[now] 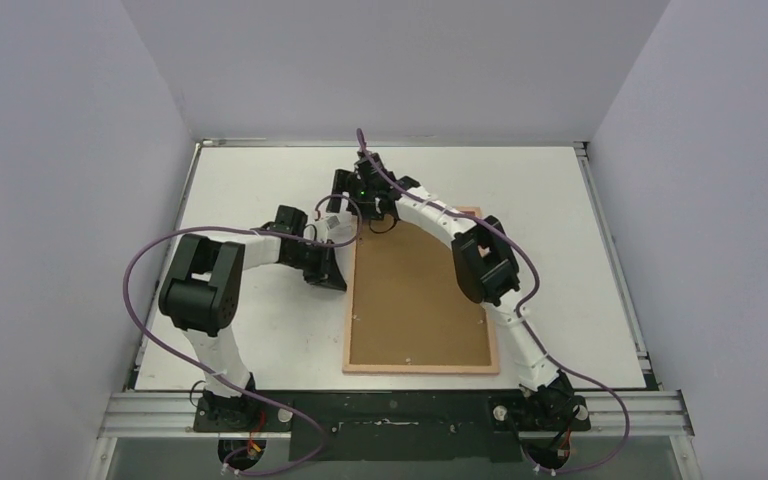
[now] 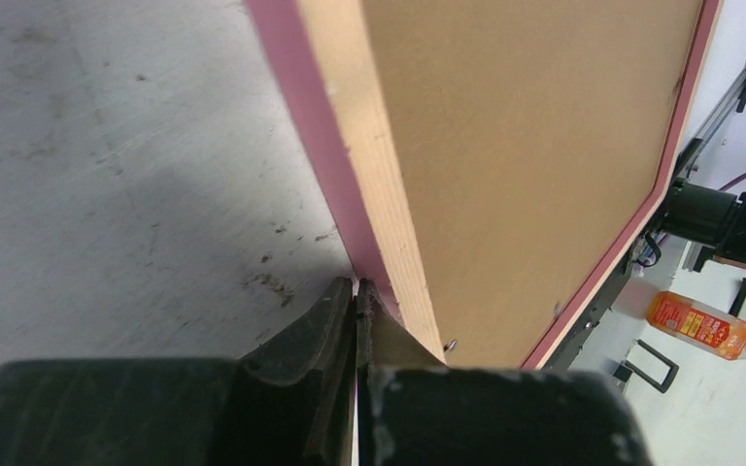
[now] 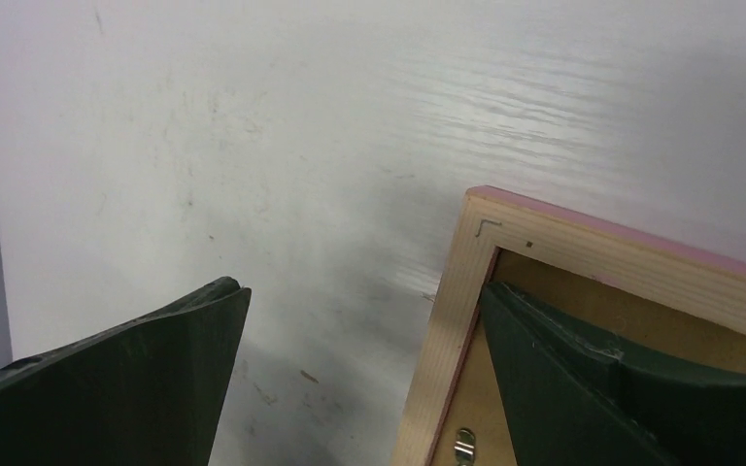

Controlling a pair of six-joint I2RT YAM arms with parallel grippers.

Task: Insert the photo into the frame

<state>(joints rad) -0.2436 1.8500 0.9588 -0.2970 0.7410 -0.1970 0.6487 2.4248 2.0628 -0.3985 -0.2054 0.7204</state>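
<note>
The pink frame [image 1: 420, 369] lies back side up on the white table, with the brown backing board [image 1: 415, 300] set inside it. The photo is not in view. My left gripper [image 1: 332, 272] is shut and empty, its tips [image 2: 357, 283] against the pink outer edge of the frame's left rail [image 2: 301, 126]. My right gripper [image 1: 380, 215] is open at the frame's far left corner [image 3: 583, 248]. It straddles the rail [image 3: 364, 288]: one finger [image 3: 583, 369] is over the backing board [image 3: 661, 316], the other [image 3: 136, 379] over bare table.
Small metal turn tabs sit on the frame's back [image 3: 463, 447] [image 2: 450, 344]. An orange bottle [image 2: 699, 325] lies beyond the table's near edge by the arm bases. Grey walls close in the table on the left, back and right.
</note>
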